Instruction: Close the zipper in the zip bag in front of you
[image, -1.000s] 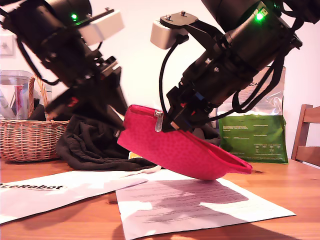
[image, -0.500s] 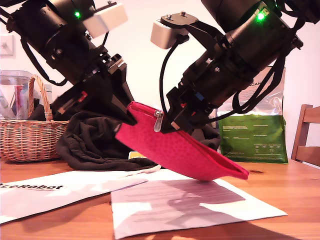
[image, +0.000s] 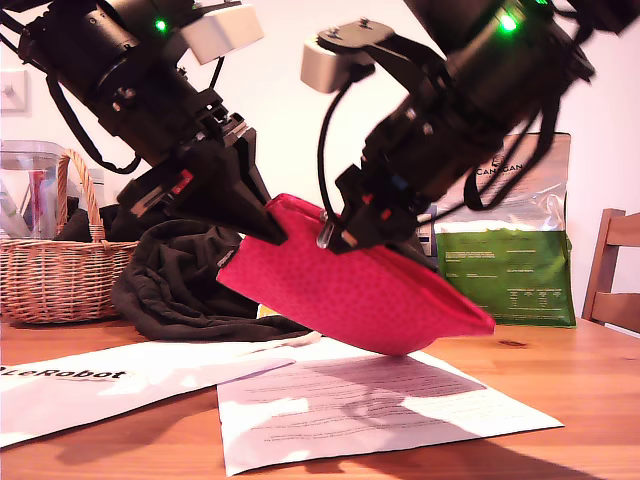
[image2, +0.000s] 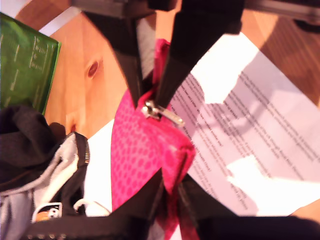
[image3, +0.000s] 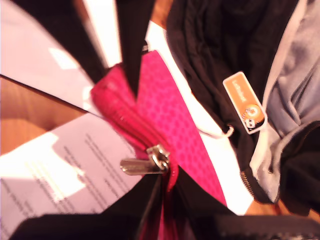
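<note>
Exterior view: the zip bag (image: 370, 300) is held clear of the table, its long axis running from 10 o'clock down to 4 o'clock; our first gripper (image: 270, 232) is clenched on the upper end, at the view's left; our second gripper (image: 335, 235) is clamped on the top edge just beside it; the silver pull tab (image: 323, 232) hangs at that gripper's tips; the two grippers are near each other, with only a short run of the zipper (image: 295, 205) between them

First wrist view: our first gripper (image2: 170, 187) grips the bag (image2: 140, 155) by its corner; the pull tab (image2: 162, 114) lies at 12 o'clock from these jaws, directly along the zip line, under the second gripper (image2: 150, 100)

Second wrist view: our second gripper (image3: 167, 180) is closed on the zip edge right at the slider; the tab (image3: 145, 164) sticks out free at 9 o'clock and is not itself pinched, as far as we can see; the zip line (image3: 125, 122) runs on toward 11 o'clock to the first gripper (image3: 135, 85); whether that stretch is shut we cannot tell

Finding: in our judgement the second gripper is nearer the slider, and any travel lies along the bag's long axis, with the first gripper as anchor
</note>
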